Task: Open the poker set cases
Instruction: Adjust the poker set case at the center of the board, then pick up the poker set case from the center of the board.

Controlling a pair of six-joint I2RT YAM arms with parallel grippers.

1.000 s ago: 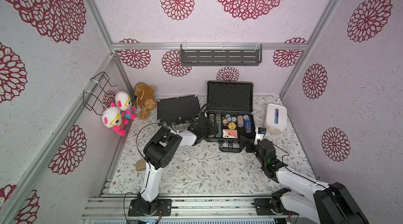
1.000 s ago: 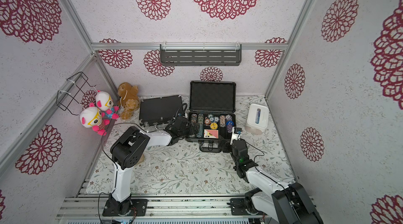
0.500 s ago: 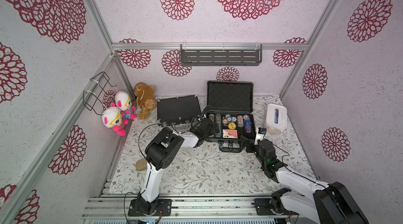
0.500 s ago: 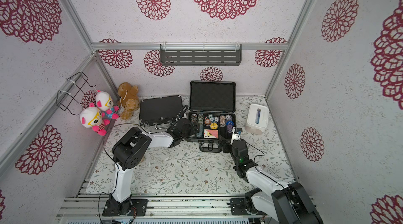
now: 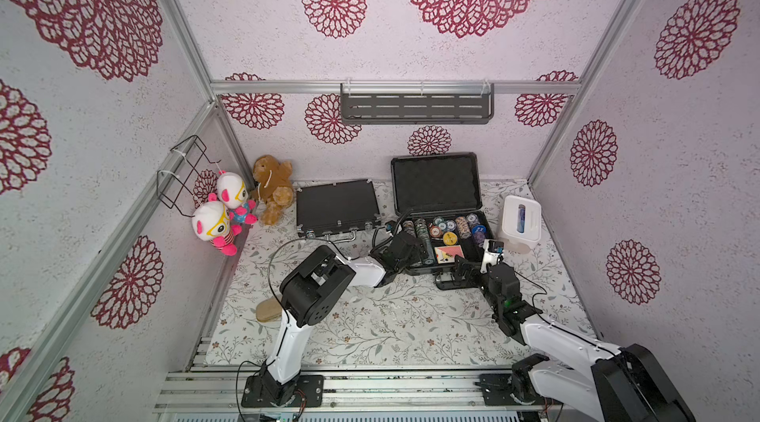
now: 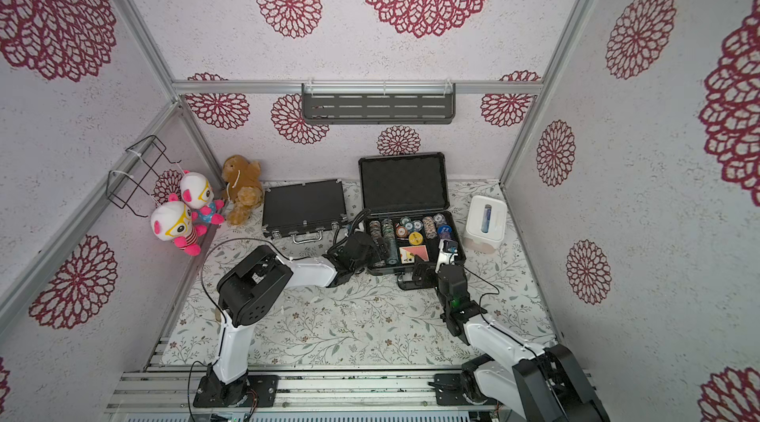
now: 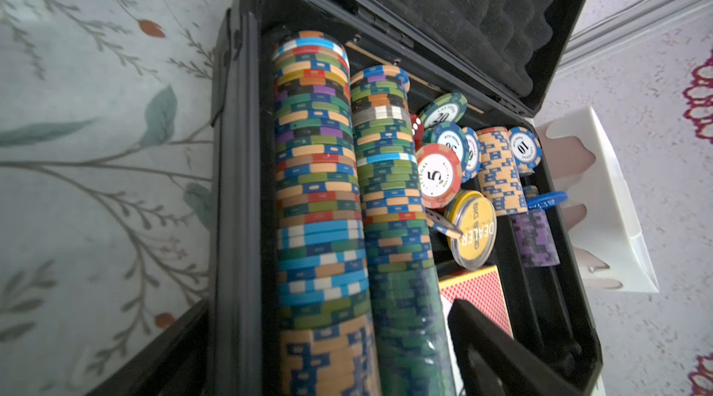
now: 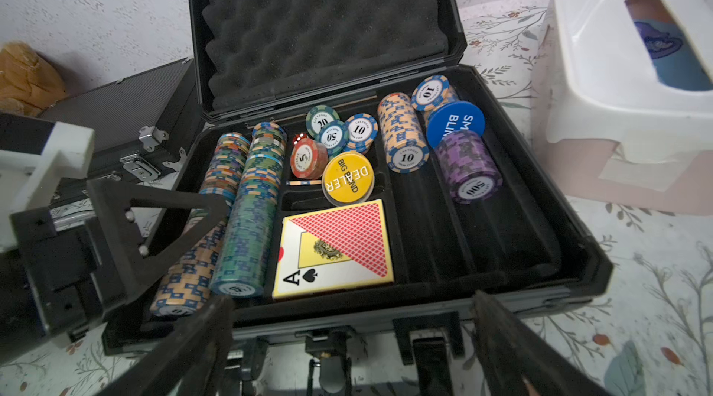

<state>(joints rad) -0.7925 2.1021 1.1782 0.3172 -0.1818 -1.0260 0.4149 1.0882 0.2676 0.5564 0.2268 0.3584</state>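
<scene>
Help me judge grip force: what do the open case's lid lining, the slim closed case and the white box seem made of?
Black wavy lid lining: soft matt foam, egg-crate bumps. Slim black closed case: finely ribbed shell, plastic or coated metal; shiny silver latches look metal. White rounded tissue box: smooth, glossy, probably moulded plastic.

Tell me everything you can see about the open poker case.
The dark-grey case lies flat on the floral tabletop, its lid upright, lined with egg-crate foam. The black tray holds chip rows, a yellow dealer button, a red die and a card deck. The closed slim case sits beside it, the white box on its other side.
</scene>
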